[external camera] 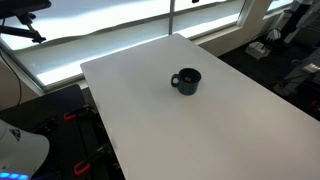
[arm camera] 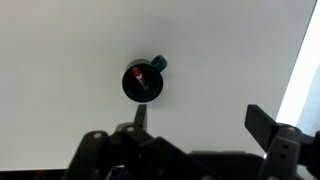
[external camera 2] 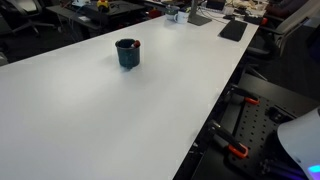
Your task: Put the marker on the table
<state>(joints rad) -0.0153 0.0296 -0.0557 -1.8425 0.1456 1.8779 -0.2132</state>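
Note:
The marker [arm camera: 141, 77], light-coloured with a reddish end, stands inside the dark blue mug [arm camera: 141, 82]; its end and light body show in the wrist view. The mug stands upright on the white table [arm camera: 60, 60] and shows in both exterior views [external camera: 186, 81] [external camera 2: 127, 53], where the marker's reddish end can be made out. My gripper [arm camera: 200, 122] is open and empty. It hangs high above the table, with the mug just beyond its left finger in the wrist view. The gripper does not show in either exterior view.
The table [external camera: 200, 130] [external camera 2: 100, 120] is bare around the mug. Its edge runs close on the right in the wrist view [arm camera: 300, 70]. A dark flat item [external camera 2: 232, 30] and small clutter lie at the far end. Chairs and equipment stand around the table.

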